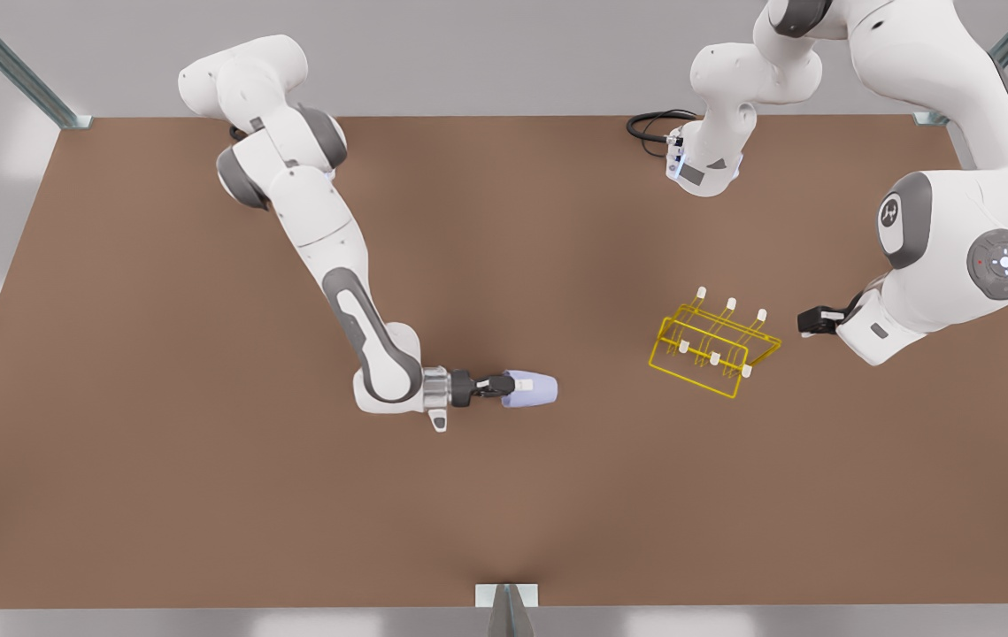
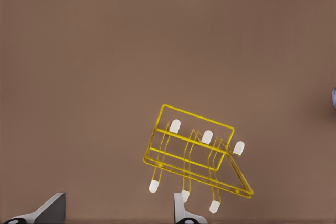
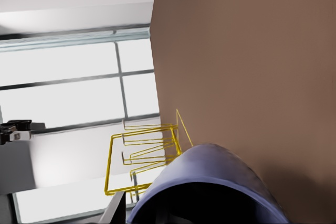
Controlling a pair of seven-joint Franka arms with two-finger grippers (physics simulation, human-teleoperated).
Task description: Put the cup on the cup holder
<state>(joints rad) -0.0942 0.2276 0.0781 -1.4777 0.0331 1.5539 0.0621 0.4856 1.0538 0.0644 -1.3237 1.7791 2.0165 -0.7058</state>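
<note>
On the brown table: a cup, a wire rack and two white arms, seen from above in the front view.
Table (image 1: 203, 495): plain brown top, with the cup and the rack well apart on it.
Right gripper (image 1: 504, 386): at the front view's left of centre, held level and pointing toward the rack, its fingers clamped on the cup's rim.
Cup (image 1: 532, 389): lavender-blue, lying on its side in that grip; in the right wrist view its rim (image 3: 210, 182) sits close up with the rack beyond.
Cup holder (image 1: 714, 345): yellow wire rack with white-tipped pegs, resting tilted on the table at the front view's right; no cup on it.
Left gripper (image 1: 806, 321): just beside the rack, on the front view's right side of it, not touching; its fingers stand apart in the left wrist view, one fingertip (image 2: 50, 208) at the frame's edge, the rack (image 2: 194, 153) before them.
</note>
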